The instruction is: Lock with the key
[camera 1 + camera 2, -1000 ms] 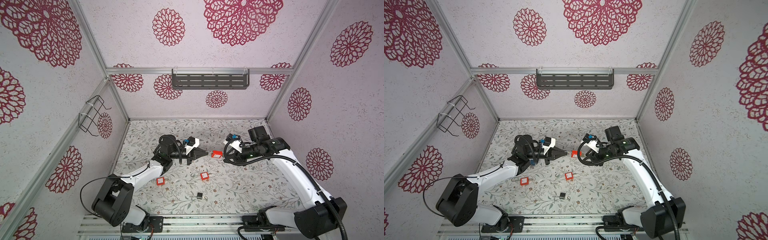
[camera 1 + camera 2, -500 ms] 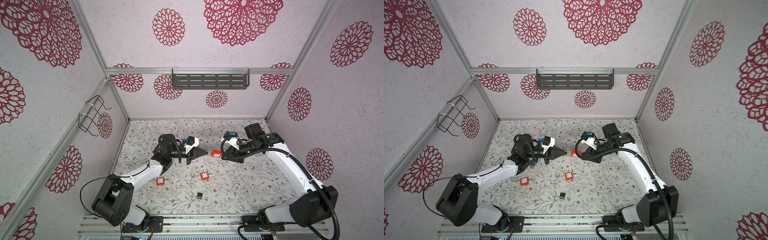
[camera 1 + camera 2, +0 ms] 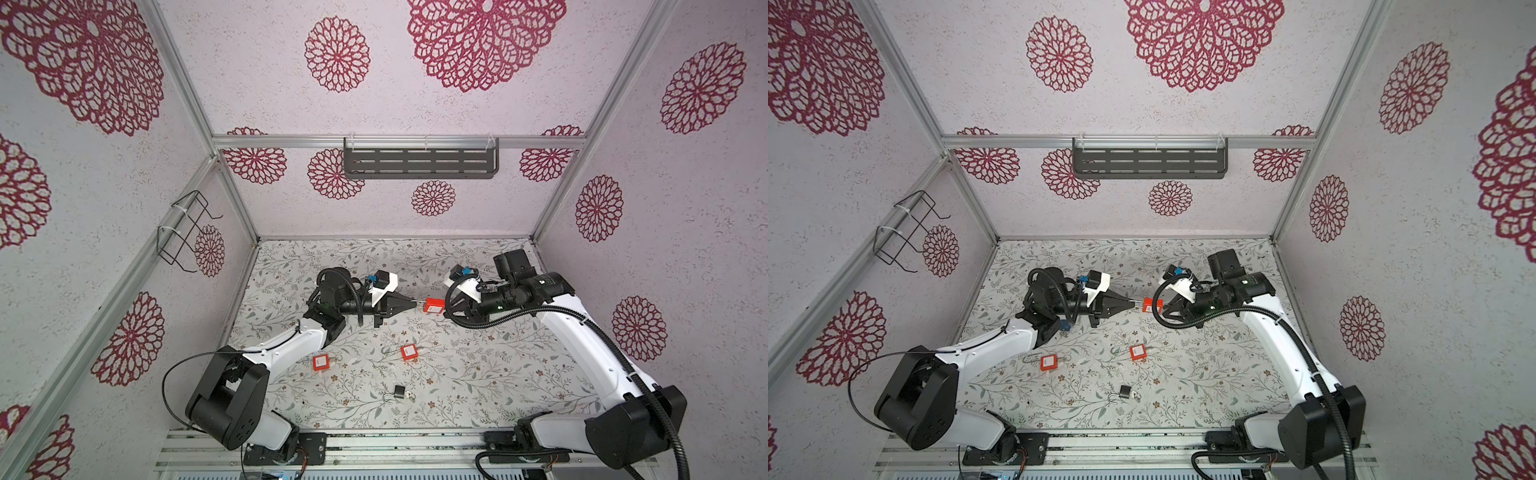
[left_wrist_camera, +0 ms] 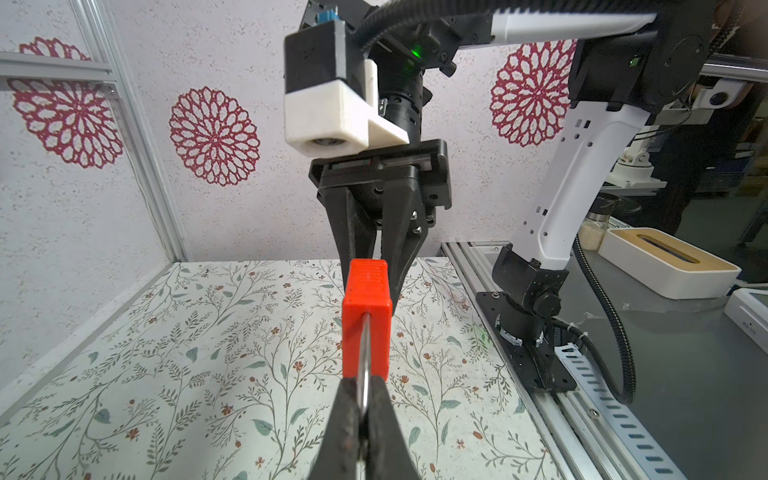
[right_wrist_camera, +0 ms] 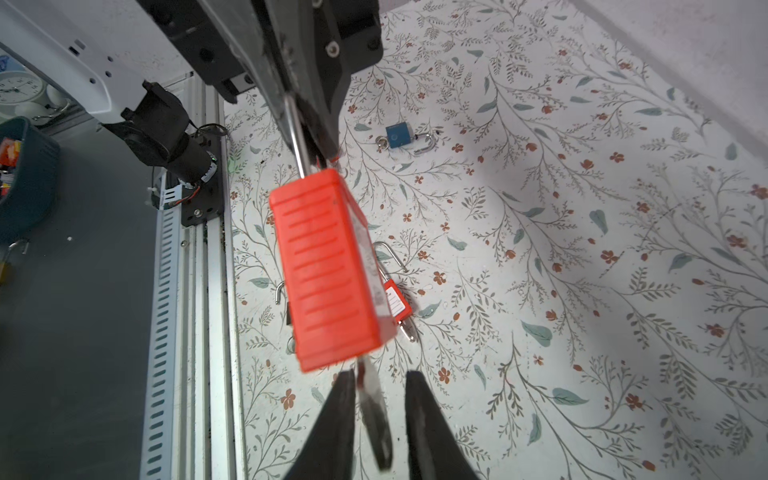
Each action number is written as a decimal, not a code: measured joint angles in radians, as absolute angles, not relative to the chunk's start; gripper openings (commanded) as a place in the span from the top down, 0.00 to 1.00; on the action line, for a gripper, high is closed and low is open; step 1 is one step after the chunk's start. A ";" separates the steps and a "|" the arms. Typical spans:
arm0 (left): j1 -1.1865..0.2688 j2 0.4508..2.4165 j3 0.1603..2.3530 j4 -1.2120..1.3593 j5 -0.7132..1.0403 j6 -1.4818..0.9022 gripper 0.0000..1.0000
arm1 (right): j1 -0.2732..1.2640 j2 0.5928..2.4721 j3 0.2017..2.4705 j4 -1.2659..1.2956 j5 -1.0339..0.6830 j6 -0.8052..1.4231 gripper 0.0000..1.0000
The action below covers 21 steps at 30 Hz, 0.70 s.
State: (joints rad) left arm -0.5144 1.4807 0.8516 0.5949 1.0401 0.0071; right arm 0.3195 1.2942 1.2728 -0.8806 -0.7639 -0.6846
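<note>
Left gripper (image 4: pixel 362 395) pinches the shackle (image 4: pixel 365 357), the lock (image 4: pixel 368 316) hanging just past its tips. Right gripper (image 5: pixel 380 378) stands spread around the key (image 5: pixel 376 415) in the lock's far end. Rigid, light, probably slick: pinch the key's flat head squarely.

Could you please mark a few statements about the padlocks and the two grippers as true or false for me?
1. The left gripper is shut on the shackle of the held red padlock. True.
2. The right gripper is clamped on the key. False: its jaws stand apart with the key between them.
3. The held red padlock rests on the table. False: it hangs in the air above it.
4. Two loose red padlocks lie on the table. True.
</note>
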 measured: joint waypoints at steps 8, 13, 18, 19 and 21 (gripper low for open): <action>-0.514 1.481 0.852 0.607 1.040 0.006 1.00 | 0.319 1.245 1.260 -0.862 -0.714 -0.708 0.58; -0.515 1.481 0.851 0.608 1.040 0.003 1.00 | 0.319 1.239 1.260 -0.850 -0.711 -0.715 0.59; -0.518 1.481 0.851 0.608 1.040 0.002 1.00 | 0.319 1.235 1.260 -0.827 -0.711 -0.716 0.61; -0.519 1.481 0.852 0.608 1.040 0.002 1.00 | 0.319 1.235 1.260 -0.825 -0.711 -0.716 0.61; -0.522 1.481 0.851 0.608 1.042 0.002 1.00 | 0.319 1.235 1.260 -0.820 -0.710 -0.716 0.63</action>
